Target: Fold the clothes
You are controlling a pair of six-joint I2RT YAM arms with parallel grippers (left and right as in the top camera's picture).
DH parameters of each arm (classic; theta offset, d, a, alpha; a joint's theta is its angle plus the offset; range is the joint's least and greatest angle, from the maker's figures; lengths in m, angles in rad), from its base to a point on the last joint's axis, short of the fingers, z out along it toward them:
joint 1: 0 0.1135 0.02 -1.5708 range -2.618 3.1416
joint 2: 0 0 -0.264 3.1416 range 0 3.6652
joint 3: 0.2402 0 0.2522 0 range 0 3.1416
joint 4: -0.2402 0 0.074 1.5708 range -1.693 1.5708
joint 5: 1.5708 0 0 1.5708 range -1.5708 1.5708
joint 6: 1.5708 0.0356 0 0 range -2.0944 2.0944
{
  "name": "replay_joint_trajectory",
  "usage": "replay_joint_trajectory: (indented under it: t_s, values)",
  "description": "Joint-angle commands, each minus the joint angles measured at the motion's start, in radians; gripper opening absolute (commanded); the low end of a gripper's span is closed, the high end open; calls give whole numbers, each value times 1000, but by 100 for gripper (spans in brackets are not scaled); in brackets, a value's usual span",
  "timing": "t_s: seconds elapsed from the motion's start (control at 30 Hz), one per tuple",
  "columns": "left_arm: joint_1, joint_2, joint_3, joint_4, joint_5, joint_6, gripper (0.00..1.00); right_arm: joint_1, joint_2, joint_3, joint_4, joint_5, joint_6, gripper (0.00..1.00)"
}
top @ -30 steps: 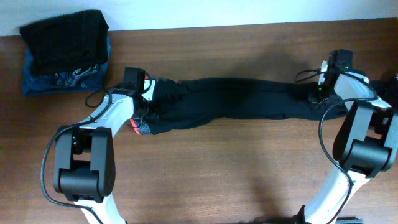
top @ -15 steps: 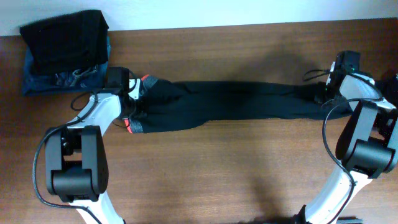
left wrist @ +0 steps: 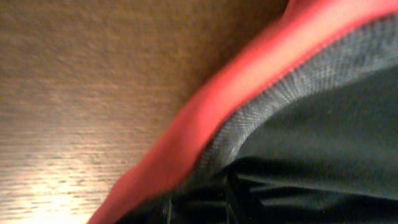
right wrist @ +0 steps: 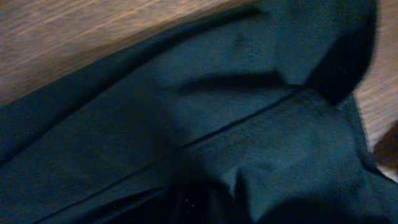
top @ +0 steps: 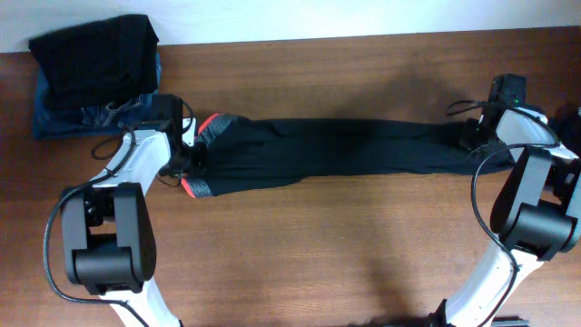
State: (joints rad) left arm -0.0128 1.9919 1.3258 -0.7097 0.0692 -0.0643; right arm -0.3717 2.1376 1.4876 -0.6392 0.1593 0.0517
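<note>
A pair of black trousers [top: 336, 147] lies stretched left to right across the wooden table [top: 300, 245]. Its grey waistband edged in red-orange [top: 198, 186] is at the left end. My left gripper [top: 189, 154] is part open at the waistband; the left wrist view shows the red edge [left wrist: 205, 118] and grey band [left wrist: 298, 87] close up. My right gripper [top: 472, 136] is opening at the trouser leg end at the far right; the right wrist view is filled with dark cloth [right wrist: 205, 124]. The fingertips are buried in fabric in both wrist views.
A stack of dark folded garments [top: 95, 73] sits on a blue patterned cloth [top: 109, 116] at the back left corner. A pale wall runs along the table's far edge. More dark fabric [top: 572, 127] shows at the right edge.
My left gripper has drawn the waistband further left, and my right gripper has moved slightly right.
</note>
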Motion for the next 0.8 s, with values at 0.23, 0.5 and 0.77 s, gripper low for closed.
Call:
replay_joint_trajectory:
  t_s: [0.23, 0.5, 0.77]
  values:
    - [-24, -214, 69, -18, -21, -2, 56, -27, -50, 106, -122, -47, 17, 96]
    - [-24, -208, 68, -43, -7, -2, 87, -64, -75, 148, -203, -44, 18, 99]
    - [-24, -208, 68, -50, -6, -2, 99, -207, -72, 133, -251, -230, 194, 99]
